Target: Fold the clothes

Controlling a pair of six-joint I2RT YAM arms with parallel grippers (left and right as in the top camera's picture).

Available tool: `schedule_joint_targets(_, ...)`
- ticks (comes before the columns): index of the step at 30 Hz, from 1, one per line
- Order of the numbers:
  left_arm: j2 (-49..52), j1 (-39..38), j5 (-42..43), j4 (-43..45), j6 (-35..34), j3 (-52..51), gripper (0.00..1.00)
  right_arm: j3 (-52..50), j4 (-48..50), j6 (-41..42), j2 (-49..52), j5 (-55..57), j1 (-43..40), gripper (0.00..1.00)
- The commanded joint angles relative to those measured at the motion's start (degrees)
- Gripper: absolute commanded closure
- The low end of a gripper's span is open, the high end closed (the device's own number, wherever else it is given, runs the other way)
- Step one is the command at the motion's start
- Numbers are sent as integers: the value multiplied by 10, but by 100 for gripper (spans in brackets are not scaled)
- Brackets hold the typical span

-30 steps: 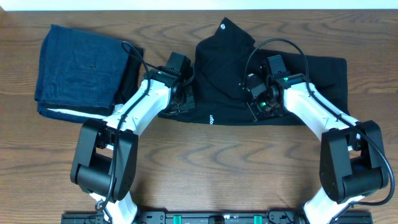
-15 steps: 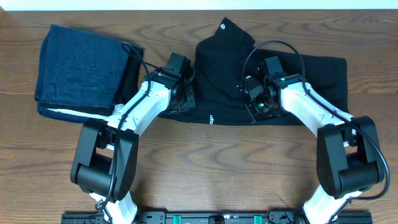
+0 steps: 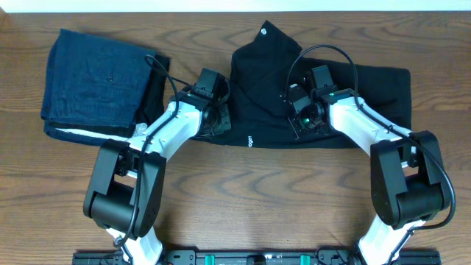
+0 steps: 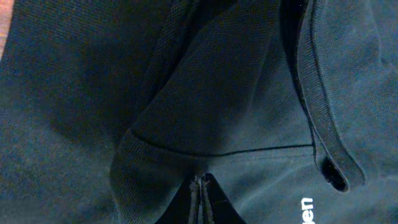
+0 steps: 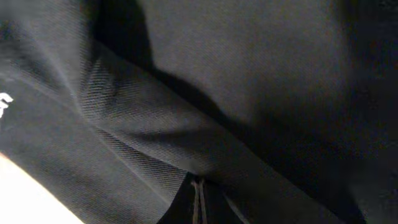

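your black shirt (image 3: 372, 92) lies across the far middle of the table (image 3: 243, 199), right of the blue folded garment (image 3: 92, 77). left gripper (image 4: 202, 190) and right gripper (image 5: 198, 188) are each pressed together, pinching a ridge of shirt fabric either side of the white logo (image 3: 250, 140). likely so you can set the fabric down and let go.

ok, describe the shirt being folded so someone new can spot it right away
On the wooden table, look along the far edge, centre to right. The black shirt lies spread there, a small white logo by its near edge. Its neighbour at far left, the blue folded garment, is a neat rectangle; the shirt is black and sprawling.
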Motion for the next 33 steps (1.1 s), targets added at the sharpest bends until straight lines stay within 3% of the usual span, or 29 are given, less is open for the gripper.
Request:
schedule_joint_targets(1, 5, 0, 1, 7, -9, -15, 94, -2, 10, 14, 20, 35, 3, 99)
schedule_joint_targets(12, 5, 0, 1, 12, -9, -29, 94, 3, 156, 37, 41, 54, 3, 98)
schedule_joint_targets(19, 5, 0, 1, 11, -5, -29, 94, 7, 163, 53, 35, 106, 2, 96)
schedule_joint_targets(25, 5, 0, -27, 2, 35, -29, 94, 38, 101, 53, -50, 109, -7, 81)
schedule_joint_targets(27, 5, 0, -45, -4, 35, -29, 94, 39, 91, 48, -86, 122, -16, 73)
schedule_joint_targets(30, 5, 0, -55, -9, 35, -29, 94, 39, 47, 32, -133, 129, -33, 52)
schedule_joint_targets(33, 5, 0, -55, -12, 35, -29, 94, 39, -33, -76, -153, 120, -46, 57)
